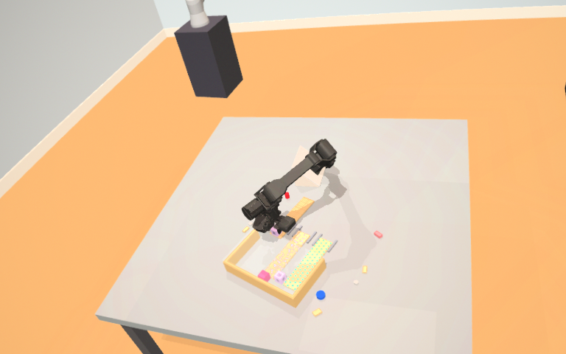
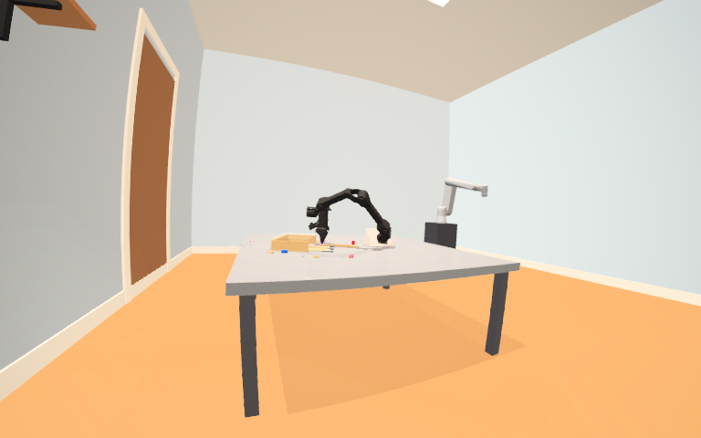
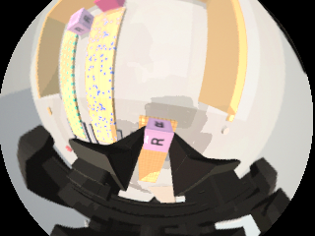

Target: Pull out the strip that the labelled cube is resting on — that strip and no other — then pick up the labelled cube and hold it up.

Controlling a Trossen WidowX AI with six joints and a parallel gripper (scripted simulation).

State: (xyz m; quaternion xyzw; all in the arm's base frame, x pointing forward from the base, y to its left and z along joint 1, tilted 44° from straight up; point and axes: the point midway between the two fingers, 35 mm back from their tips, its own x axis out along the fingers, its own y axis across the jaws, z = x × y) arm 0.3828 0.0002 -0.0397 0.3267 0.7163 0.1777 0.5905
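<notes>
Surface: gray (image 1: 417,167) (image 2: 371,269) (image 3: 268,88), carrying everything below.
Arm: black (image 1: 297,172) (image 2: 346,195), arched, claw (image 1: 277,230) (image 2: 322,241) (image 3: 157,130) pointing down.
Walled tray: yellow-orange (image 1: 259,283) (image 2: 289,244) (image 3: 227,59), ahead of the claw.
Neighboring strips: green-dotted strip (image 1: 309,262) (image 3: 68,74) and speckled strip (image 1: 287,253) (image 3: 100,74), to one side.
Orange strip: (image 1: 303,207) (image 2: 347,245) (image 3: 153,164) under the labelled cube.
Labelled cube: lilac (image 1: 274,231) (image 3: 158,138), "R" readable, between the claw's fingertips.
Other blocks: lettered lilac cube (image 1: 280,276) (image 3: 80,21), magenta block (image 1: 263,275) (image 3: 110,4), inside tray.
</notes>
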